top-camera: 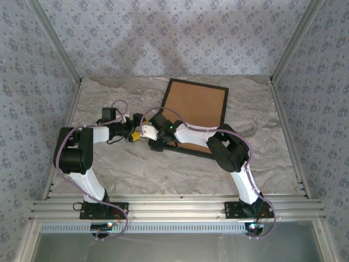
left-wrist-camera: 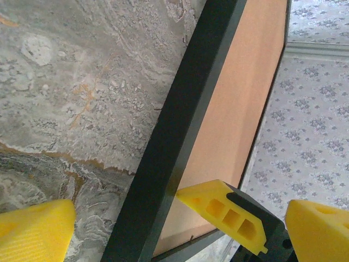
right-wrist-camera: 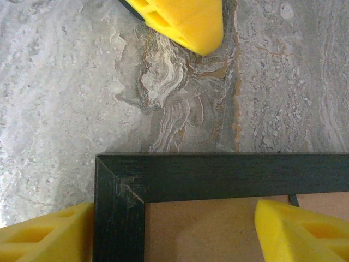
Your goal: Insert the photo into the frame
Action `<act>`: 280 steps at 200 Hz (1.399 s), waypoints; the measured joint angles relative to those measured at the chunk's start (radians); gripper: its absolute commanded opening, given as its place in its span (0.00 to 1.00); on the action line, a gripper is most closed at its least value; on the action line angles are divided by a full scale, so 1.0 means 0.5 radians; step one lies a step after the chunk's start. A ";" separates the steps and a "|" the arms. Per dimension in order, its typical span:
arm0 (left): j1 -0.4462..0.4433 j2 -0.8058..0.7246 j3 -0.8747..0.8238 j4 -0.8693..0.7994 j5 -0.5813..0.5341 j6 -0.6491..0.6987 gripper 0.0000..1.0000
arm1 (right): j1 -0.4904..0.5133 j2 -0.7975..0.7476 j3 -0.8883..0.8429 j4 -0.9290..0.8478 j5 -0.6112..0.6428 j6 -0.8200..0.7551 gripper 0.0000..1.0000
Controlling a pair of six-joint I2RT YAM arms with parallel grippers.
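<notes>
We record: the frame (top-camera: 199, 83), lying flat at the middle of the marble table (top-camera: 109, 174), brown backing board (top-camera: 196, 109) inside; right gripper (right-wrist-camera: 173, 218) released, straddling its near-left corner; left gripper (top-camera: 132, 134) released, just left of that corner.

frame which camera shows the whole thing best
Top external: the whole frame lies flat on the table with a brown board inside, its near edge partly behind the arms. Left wrist gives one long side and some board; right wrist gives one corner.
</notes>
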State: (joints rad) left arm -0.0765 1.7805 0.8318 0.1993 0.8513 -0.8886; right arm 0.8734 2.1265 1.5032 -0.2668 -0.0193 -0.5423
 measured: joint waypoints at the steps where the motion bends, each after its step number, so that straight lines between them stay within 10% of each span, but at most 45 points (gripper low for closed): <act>1: 0.000 0.001 0.000 0.002 0.002 -0.001 0.99 | 0.000 0.000 -0.001 0.000 0.000 0.002 0.75; 153: 0.000 0.005 0.022 0.014 0.034 -0.044 0.99 | -0.033 -0.308 -0.480 0.175 -0.019 0.219 0.64; 231: -0.012 0.005 0.022 0.027 0.034 -0.082 0.99 | -0.018 -0.607 -0.839 0.145 -0.205 0.211 0.90; 280: -0.157 0.005 0.018 0.095 0.034 -0.158 0.99 | -0.125 -0.610 -0.821 0.053 -0.253 0.037 0.89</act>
State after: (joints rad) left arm -0.1551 1.7828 0.8410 0.2466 0.8684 -0.9676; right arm 0.8108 1.8214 1.0927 -0.2401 -0.1455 -0.5236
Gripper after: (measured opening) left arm 0.984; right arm 0.902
